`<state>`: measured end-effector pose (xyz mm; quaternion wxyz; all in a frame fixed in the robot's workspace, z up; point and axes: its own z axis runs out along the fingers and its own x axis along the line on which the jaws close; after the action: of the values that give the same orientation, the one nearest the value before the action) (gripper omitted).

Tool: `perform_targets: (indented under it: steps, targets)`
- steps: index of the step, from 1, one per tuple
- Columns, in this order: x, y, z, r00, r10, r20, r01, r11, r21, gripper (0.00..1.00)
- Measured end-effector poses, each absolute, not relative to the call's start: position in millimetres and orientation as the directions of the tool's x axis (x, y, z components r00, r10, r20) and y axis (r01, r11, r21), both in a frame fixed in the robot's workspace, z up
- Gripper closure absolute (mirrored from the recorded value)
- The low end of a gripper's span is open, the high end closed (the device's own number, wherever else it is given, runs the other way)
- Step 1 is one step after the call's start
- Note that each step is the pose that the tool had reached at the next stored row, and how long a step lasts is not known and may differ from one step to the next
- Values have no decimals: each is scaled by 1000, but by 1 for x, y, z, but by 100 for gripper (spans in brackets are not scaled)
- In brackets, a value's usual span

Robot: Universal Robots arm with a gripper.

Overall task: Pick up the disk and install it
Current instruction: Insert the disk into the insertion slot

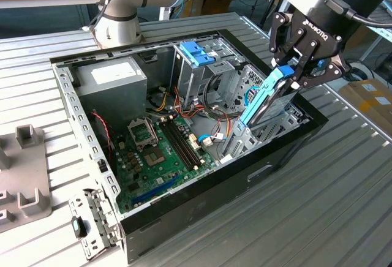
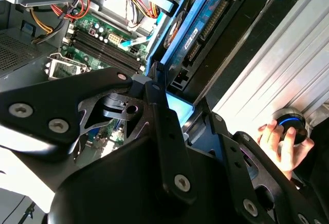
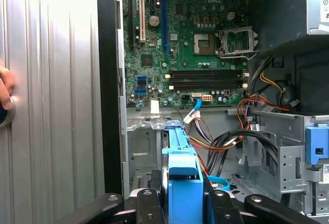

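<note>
Exterior view is showing the whole open computer case (image 1: 278,157) lying on the ribbed metal table (image 1: 318,218). The claw (image 1: 288,78) is hanging over the case's side at the exterior view's right. It is pinching the disk (image 1: 266,101) by its upper end, with the fingers pressed onto the blue frame from both sides. The disk is standing tilted. Its lower end is dipping into the drive bay by the case wall and its upper end is leaning up toward the exterior view's right. Cannot tell if it is touching the bay rails. The grey box (image 1: 110,77) is sitting in the far corner of the case.

First wrist view is looking along the disk (image 3: 182,170) between the claw (image 3: 182,203) fingers. It is also taking in the motherboard (image 3: 200,44), the cable bundle (image 3: 231,142) and a blue latch (image 3: 316,144) on its metal cage.

Second wrist view is catching the disk (image 2: 198,34) side-on, with the claw (image 2: 180,112) linkage blocking much of the case.

A person's hand (image 2: 277,147) is lying on the table outside the case in both wrist views. It is resting on a round knob (image 2: 290,124) with a blue ring. In the first wrist view the hand (image 3: 4,88) is getting cut off at the picture edge. The disk's label face is turning away and is hard to make out.
</note>
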<state>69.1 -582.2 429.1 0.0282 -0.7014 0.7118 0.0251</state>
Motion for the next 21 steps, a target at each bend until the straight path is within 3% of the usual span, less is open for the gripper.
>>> perform_targets:
  steps: [21]
  targets:
    - [69,-582,419,-15,-997,-75,-1000,15,-4,63]
